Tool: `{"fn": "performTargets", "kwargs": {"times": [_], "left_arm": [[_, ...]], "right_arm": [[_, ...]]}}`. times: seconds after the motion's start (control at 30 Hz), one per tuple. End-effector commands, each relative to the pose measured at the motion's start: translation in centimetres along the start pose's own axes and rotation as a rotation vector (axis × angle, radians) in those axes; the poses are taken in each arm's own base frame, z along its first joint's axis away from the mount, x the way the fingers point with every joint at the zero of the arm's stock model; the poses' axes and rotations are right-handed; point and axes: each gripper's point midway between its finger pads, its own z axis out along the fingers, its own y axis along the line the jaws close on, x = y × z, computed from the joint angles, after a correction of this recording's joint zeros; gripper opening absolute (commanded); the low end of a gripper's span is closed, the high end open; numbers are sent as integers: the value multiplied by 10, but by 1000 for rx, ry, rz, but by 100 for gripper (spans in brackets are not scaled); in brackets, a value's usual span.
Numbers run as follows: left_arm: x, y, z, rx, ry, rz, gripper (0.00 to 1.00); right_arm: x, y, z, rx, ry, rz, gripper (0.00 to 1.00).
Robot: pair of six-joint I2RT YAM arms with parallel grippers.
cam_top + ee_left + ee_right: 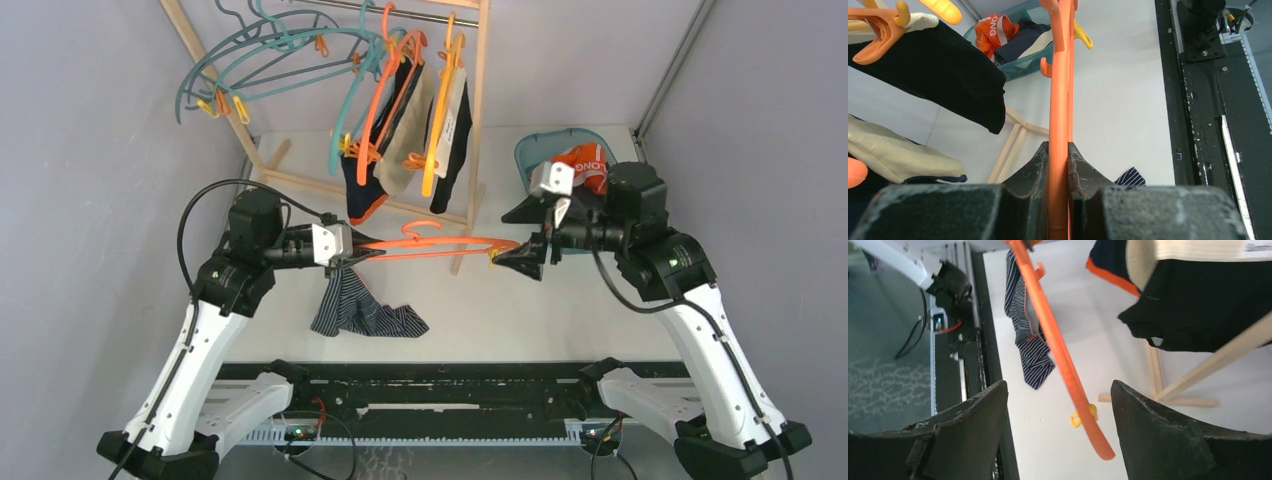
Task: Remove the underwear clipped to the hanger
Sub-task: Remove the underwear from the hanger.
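An orange hanger (432, 243) lies level above the table between my arms. My left gripper (352, 254) is shut on its left end; in the left wrist view the fingers (1034, 167) pinch the orange bar (1058, 100). Navy striped underwear (362, 306) hangs from that end, its lower part resting on the table. My right gripper (517, 256) is open around the hanger's right tip (1098, 447), fingers (1143, 415) clear of it. A yellow clip (1081, 417) there holds nothing. More underwear hangs on the rack: navy with orange trim (363, 192), beige (402, 150), black (452, 135).
A wooden rack (470, 120) stands at the back with teal hangers (260, 60) and orange ones. A teal basket (540, 150) at the back right holds an orange-banded garment (585, 165). A black rail (430, 385) runs along the near edge.
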Motion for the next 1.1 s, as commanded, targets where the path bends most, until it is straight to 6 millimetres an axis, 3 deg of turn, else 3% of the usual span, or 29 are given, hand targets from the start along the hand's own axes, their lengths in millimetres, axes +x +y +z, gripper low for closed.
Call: {"fn": "performTargets", "kwargs": {"times": [0.0,0.3,0.67,0.9,1.0,1.07], "left_arm": [[-11,6,3,-17,-33,5,0],[-9,-2,12,34,-41,-2,0],[-7,1,23,41,-28,-16,0],[-6,1,25,32,-38,-34,0],[-5,-1,23,30,-37,-39,2],[-3,-3,23,31,-36,-34,9]], "right_arm": [[11,1,8,26,96,-156,74],[16,-8,27,16,154,-234,66],[28,18,43,-113,186,-248,33],[38,15,48,-114,197,-252,20],[40,13,49,-113,203,-263,9],[42,11,50,-111,206,-278,0]]}}
